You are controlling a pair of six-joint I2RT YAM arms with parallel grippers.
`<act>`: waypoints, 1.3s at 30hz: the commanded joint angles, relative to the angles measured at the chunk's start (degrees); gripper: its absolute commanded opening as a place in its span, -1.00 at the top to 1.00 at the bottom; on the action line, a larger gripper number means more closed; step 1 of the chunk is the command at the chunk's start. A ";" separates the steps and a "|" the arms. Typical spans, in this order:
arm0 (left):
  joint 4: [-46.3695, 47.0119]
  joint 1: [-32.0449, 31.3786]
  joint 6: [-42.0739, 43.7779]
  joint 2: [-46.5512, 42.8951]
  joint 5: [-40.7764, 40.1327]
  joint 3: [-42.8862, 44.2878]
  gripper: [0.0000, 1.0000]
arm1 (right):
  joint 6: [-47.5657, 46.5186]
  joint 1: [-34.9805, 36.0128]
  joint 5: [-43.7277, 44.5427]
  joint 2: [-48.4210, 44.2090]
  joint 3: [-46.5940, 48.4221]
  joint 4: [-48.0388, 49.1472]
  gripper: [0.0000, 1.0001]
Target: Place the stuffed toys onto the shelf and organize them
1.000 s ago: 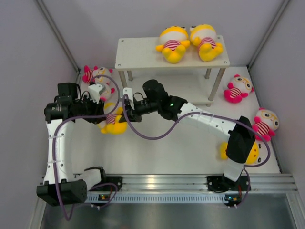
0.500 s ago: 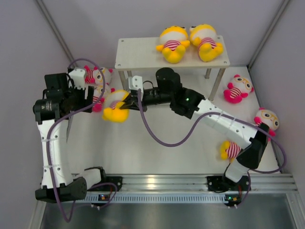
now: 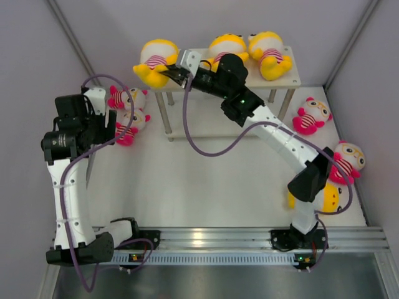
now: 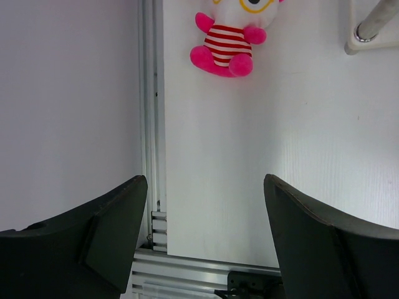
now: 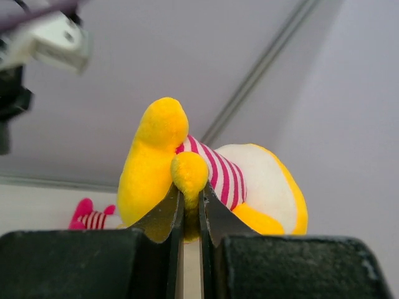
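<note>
The two dark jaws stand wide apart, with the white counter [image 4: 249, 156] showing in the gap between them. Well ahead of that gap lies a small plush doll with pink limbs and a red-and-white striped shirt [image 4: 225, 45], its head cut off by the frame edge. Ahead of the right-hand jaw stands a thin metal shelf leg [image 4: 376, 26]. An aluminium rail [image 4: 153, 112] runs past the left-hand jaw, with a pale grey wall [image 4: 68, 93] beyond it.

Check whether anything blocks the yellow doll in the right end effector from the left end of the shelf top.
Nothing visible does. The held yellow doll is already over that end; two other yellow dolls lie further right on the shelf.
</note>
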 commanded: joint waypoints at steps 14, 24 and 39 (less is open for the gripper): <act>2.34 -0.04 1.74 -0.48 3.59 -3.42 -0.61 | -1.69 -11.17 6.44 0.07 -2.92 -3.56 1.00; 2.25 0.05 1.38 -0.56 3.77 -3.60 -0.61 | -1.08 -15.30 6.36 -4.51 -8.38 -4.53 1.00; 2.25 -0.04 1.47 -1.27 6.40 -3.86 -0.61 | 1.56 -17.76 2.23 -7.59 -11.46 -4.18 0.35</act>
